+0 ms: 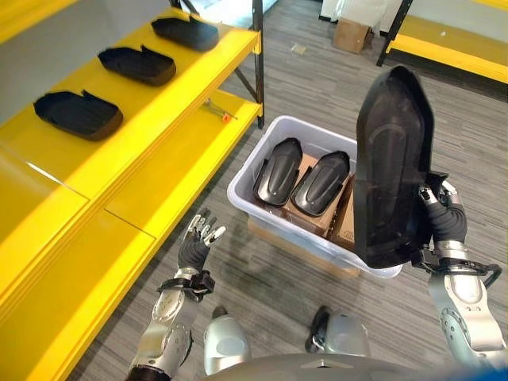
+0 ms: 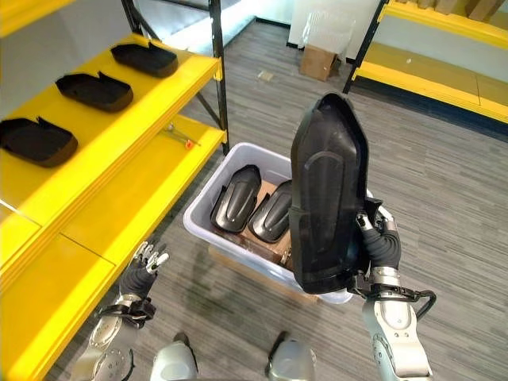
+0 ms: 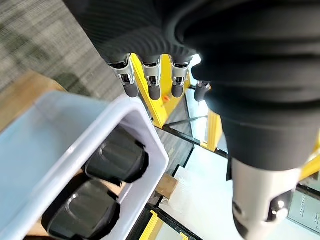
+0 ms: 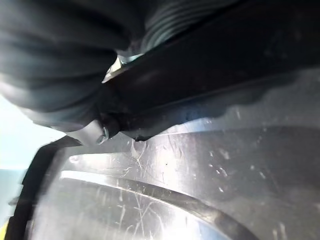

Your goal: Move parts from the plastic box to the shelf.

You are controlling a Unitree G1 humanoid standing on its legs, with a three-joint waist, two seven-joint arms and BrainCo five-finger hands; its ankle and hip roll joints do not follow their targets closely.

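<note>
Right hand (image 1: 441, 213) grips black part (image 1: 393, 167), long axis upright, above plastic box (image 1: 254, 171) rim. Shelf (image 1: 171, 87) with three placed parts lies to your left. Left hand (image 1: 198, 236) relaxed, empty, nearer shelf.

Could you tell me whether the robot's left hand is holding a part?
No, the left hand hangs open and empty beside the plastic box, while the right hand holds up the black part.
</note>
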